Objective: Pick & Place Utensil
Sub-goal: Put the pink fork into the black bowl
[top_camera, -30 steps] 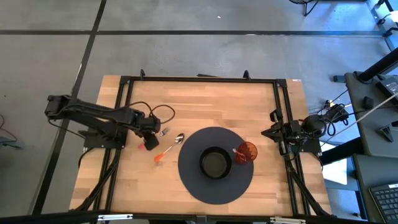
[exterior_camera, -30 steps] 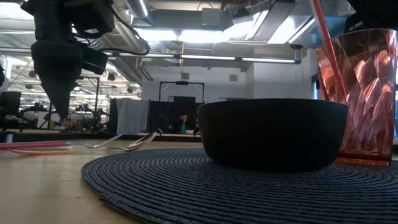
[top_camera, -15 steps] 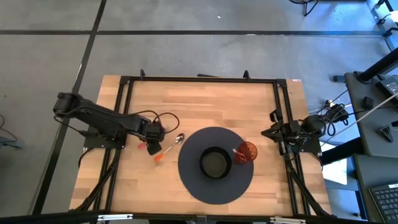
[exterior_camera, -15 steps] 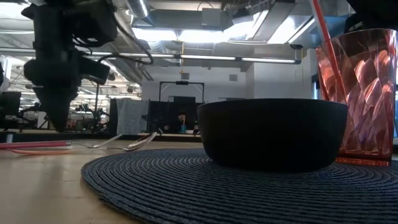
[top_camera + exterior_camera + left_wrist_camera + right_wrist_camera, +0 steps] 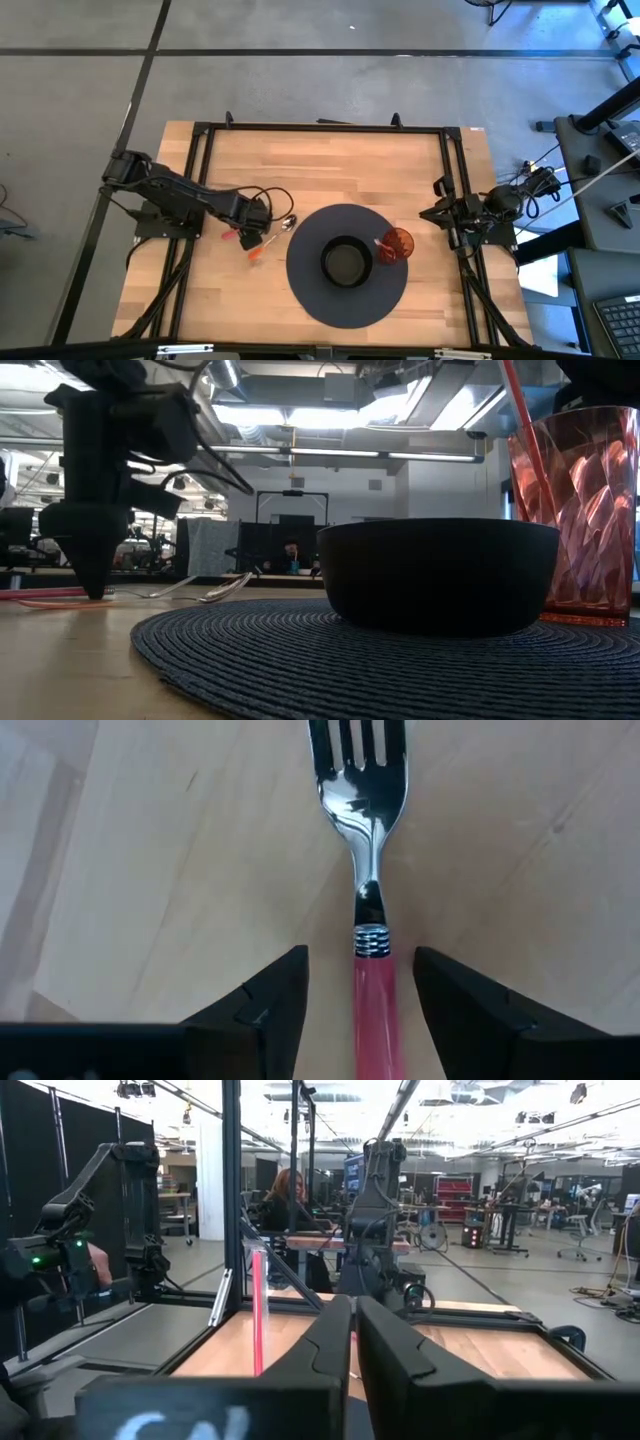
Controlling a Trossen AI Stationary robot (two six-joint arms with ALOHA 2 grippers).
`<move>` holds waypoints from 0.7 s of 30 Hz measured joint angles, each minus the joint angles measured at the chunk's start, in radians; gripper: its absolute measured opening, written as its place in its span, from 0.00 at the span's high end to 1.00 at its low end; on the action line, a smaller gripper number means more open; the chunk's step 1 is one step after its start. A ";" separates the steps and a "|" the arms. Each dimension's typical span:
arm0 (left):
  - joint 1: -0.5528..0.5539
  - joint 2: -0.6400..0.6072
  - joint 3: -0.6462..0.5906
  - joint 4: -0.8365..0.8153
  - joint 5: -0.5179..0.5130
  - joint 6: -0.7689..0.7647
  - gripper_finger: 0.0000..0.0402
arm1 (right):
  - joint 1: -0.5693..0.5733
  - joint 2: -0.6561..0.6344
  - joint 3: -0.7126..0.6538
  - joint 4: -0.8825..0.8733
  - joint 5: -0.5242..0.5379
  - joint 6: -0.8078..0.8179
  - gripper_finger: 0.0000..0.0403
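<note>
A fork [image 5: 364,810] with a pink handle [image 5: 372,1005] lies flat on the wooden table, left of the placemat, with its tines pointing away from the wrist camera. My left gripper [image 5: 360,955] is open and points down. One finger stands on each side of the handle just behind the metal neck, with a gap on both sides. In the low view its tip [image 5: 95,590] is down at table height. An orange-handled spoon [image 5: 272,238] lies beside the fork. My right gripper [image 5: 354,1330] is shut and waits at the table's right edge.
A round dark woven placemat [image 5: 300,285] lies right of the utensils. It carries a black bowl [image 5: 346,262] and a red tumbler [image 5: 398,244] with a straw. A black frame [image 5: 320,128] runs around the table. People stand in the room beyond.
My left gripper has come down from well above the table to table height. It now straddles the fork's handle. The fork and spoon have stayed where they were.
</note>
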 joint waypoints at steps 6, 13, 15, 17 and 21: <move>0.000 0.031 0.003 0.003 0.002 0.011 0.62 | 0.000 0.000 0.000 0.000 0.000 -0.013 0.94; -0.002 0.033 0.002 0.019 0.011 -0.027 0.85 | 0.000 0.001 0.000 -0.001 -0.001 -0.014 0.94; -0.001 0.033 0.002 0.017 0.015 -0.009 0.91 | 0.000 0.001 0.000 -0.007 -0.001 -0.022 0.94; -0.002 0.033 0.002 0.017 0.014 0.005 0.91 | 0.000 0.001 0.000 -0.008 0.000 -0.035 0.94; -0.008 0.036 0.009 0.009 0.004 0.009 0.91 | 0.000 0.001 0.000 -0.007 0.000 -0.042 0.94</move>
